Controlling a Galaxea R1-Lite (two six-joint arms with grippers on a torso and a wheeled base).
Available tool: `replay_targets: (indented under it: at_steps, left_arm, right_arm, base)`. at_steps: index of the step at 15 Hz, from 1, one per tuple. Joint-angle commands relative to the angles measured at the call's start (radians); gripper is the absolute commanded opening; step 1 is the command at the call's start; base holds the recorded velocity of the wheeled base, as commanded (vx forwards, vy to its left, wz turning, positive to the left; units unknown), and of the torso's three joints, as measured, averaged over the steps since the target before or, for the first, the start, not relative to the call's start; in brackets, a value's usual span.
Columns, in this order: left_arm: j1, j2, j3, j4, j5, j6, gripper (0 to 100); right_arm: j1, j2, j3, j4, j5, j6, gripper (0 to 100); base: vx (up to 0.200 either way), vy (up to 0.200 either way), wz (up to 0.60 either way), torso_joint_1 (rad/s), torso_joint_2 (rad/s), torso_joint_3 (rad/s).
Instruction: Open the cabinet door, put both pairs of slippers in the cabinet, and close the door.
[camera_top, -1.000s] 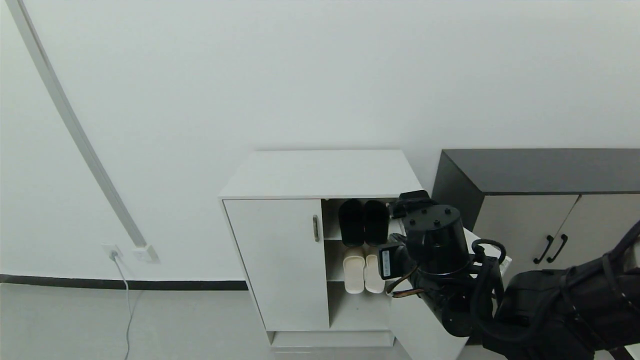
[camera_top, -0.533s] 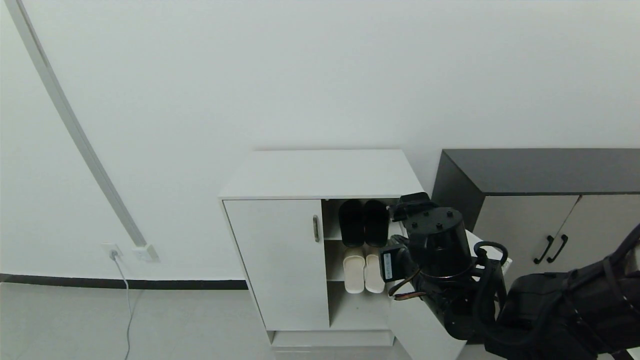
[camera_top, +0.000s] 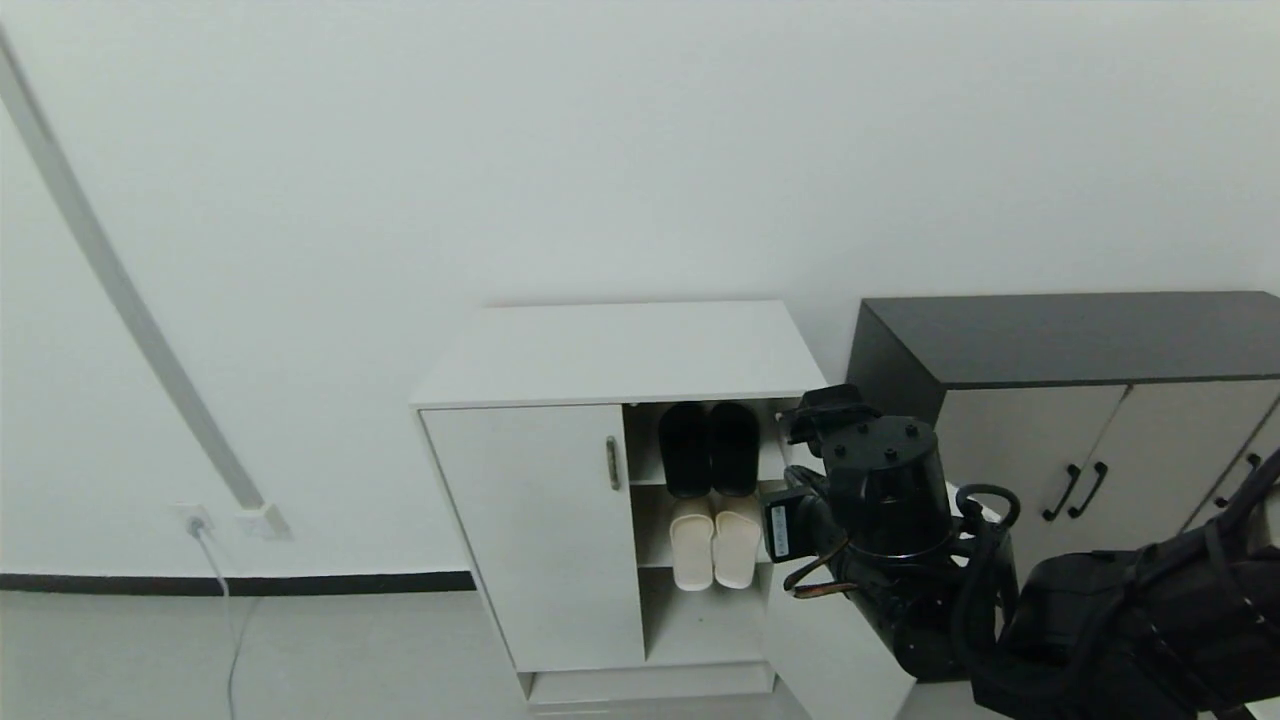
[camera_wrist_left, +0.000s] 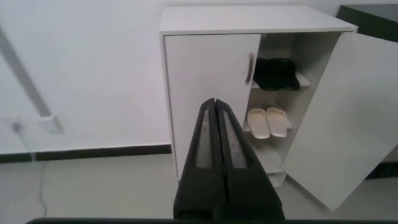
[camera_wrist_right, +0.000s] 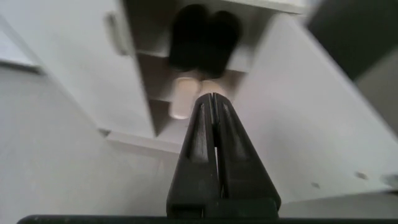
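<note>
Open door (camera_top: 826, 648): the right-hand leaf of the white cabinet (camera_top: 620, 352), hinged on the cabinet's right edge. It swings out toward 5 o'clock from the opening, long axis upright.

Black slippers (camera_top: 708, 448) sit on the top shelf and cream slippers (camera_top: 713, 545) on the shelf below, both toes-in. By my reading only the closing is left.

Left-hand leaf (camera_top: 535, 540) is closed.

Right claw (camera_wrist_right: 212, 99): clenched, holding nothing, and pointing into the opening at 12 o'clock. The door's inner face is just beside it at 3 o'clock. It probably has to get round the free edge to the outer face, though the head view hides that edge behind the wrist.

Left claw (camera_wrist_left: 214, 101): clenched and empty, well apart from the cabinet. The right arm is plainly nearer.

Dark sideboard (camera_top: 1060, 338) stands at 3 o'clock of the cabinet.
</note>
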Motion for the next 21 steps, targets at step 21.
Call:
replay_targets:
  at_steps: [21]
  left_arm:
    - [0.001, 0.001, 0.000, 0.000, 0.000, 0.000, 0]
  right_arm:
    - [-0.099, 0.054, -0.033, -0.034, 0.017, -0.027, 0]
  base:
    - [-0.048, 0.000, -0.03, 0.000, 0.00, 0.000]
